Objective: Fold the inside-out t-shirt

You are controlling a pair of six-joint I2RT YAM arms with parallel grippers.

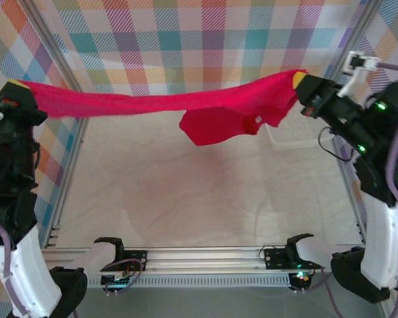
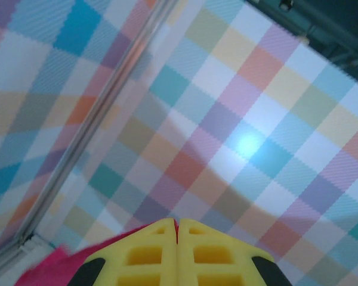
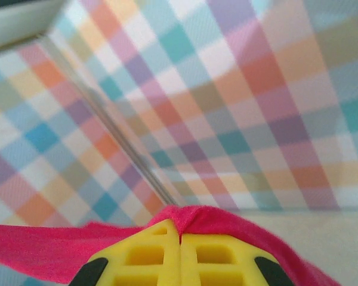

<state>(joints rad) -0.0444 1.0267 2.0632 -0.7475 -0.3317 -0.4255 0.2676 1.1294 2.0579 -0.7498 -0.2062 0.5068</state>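
Backing the scene, a pastel checked wall [image 1: 186, 46] rises behind a pale table [image 1: 186, 192] edged by a metal rail [image 1: 205, 255] along its near side; a red t-shirt [image 1: 186, 103] hangs in the air above the far part of the table, pulled into a long sagging band from the left side to the right; one loose flap of it droops below the band right of centre, clear of the table top; the left arm [image 1: 10, 172] stands at the left edge and the right arm [image 1: 365, 146] at the right, each raised to an end of the cloth; the left tool [image 1: 16, 86] is clenched on the shirt's left end, its yellow fingers [image 2: 143, 256] pressed together in the left wrist view, with red fabric [image 2: 48, 271] bunched beside them; the right tool [image 1: 298, 79] is clenched on the right end, and its own camera shows the yellow fingers [image 3: 215, 256] closed with the cloth [image 3: 36, 247] draped over their tips; a small pale spot [image 1: 257, 120] marks the drooping flap.
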